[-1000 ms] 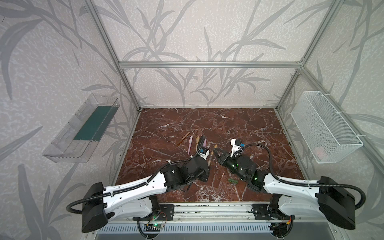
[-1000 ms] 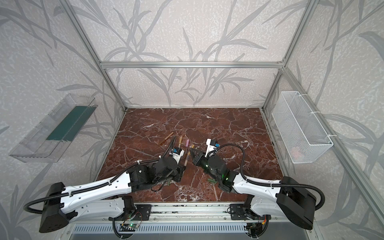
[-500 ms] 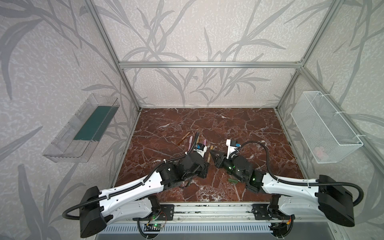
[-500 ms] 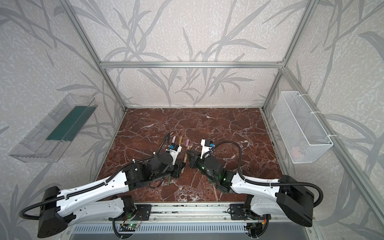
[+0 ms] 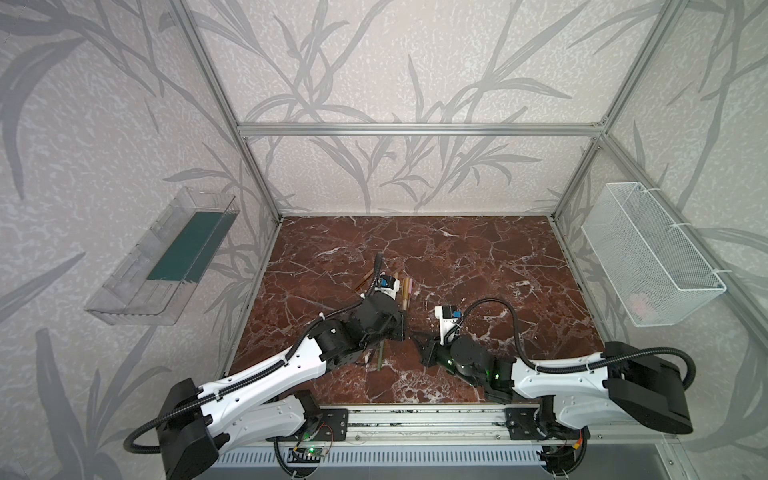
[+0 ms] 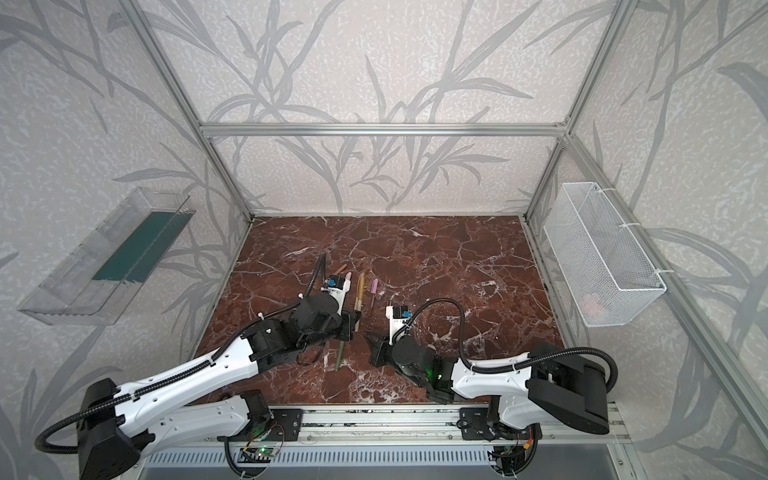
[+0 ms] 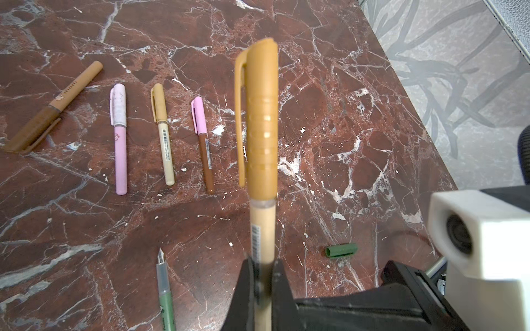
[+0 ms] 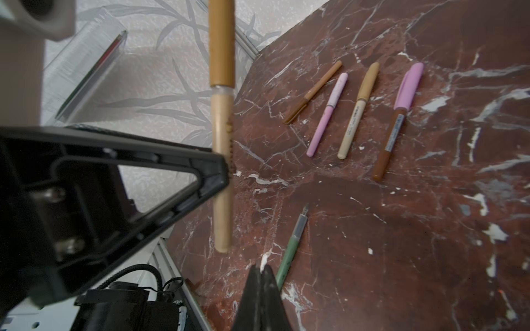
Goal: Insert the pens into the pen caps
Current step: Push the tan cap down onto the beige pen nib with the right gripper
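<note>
My left gripper (image 7: 262,266) is shut on the cream barrel of a gold-tan pen (image 7: 262,226), which wears its gold-tan cap (image 7: 261,114) and points away from the jaws. Just right of it in both top views is my right gripper (image 8: 260,269) (image 5: 419,343), shut and empty. An uncapped green pen (image 7: 165,289) (image 8: 289,252) (image 6: 340,353) lies on the marble below the two grippers. Its green cap (image 7: 341,250) lies apart from it. Farther back, several capped pens lie in a row: brown (image 7: 54,109), pink (image 7: 120,137), cream with a gold cap (image 7: 163,134), and brown with a pink cap (image 7: 204,143).
A clear plastic tray (image 5: 166,257) hangs on the left wall and a white wire basket (image 5: 648,257) on the right wall. An aluminium rail (image 5: 415,415) runs along the table's front edge. The right arm's white wrist camera (image 7: 481,238) sits close beside the held pen.
The right gripper has drawn back toward the front edge, away from the held pen, and its jaws have closed fully. The left gripper has kept its hold and moved a little to the left and toward the back.
</note>
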`<state>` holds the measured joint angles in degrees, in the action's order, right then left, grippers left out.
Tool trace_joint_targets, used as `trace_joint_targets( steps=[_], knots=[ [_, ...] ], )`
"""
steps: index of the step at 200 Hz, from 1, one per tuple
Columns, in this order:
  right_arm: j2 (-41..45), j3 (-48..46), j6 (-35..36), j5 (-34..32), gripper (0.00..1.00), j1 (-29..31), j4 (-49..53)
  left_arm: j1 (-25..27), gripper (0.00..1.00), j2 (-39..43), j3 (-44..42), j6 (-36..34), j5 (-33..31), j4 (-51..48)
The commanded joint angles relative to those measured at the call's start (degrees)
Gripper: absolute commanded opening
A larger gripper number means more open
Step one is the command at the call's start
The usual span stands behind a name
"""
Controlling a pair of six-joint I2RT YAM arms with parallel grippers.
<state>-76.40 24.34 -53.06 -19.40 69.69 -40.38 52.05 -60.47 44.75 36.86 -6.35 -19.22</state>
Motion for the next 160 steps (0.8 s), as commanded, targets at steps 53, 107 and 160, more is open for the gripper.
trace_joint_targets(
  steps=[53,107,160],
  knots=[
    [14.0,2.6,8.3,-3.8,0.72,-5.1,7.6,0.0,0.00,-0.1,-0.9,-1.9,6.3,3.6],
    [8.2,11.3,7.3,5.0,0.71,-12.7,11.5,0.1,0.00,0.5,-0.3,-2.4,7.4,3.4],
    [0.6,19.8,5.9,7.6,0.61,-16.3,16.6,0.0,0.00,0.3,0.5,-2.7,7.7,2.9]
  ],
)
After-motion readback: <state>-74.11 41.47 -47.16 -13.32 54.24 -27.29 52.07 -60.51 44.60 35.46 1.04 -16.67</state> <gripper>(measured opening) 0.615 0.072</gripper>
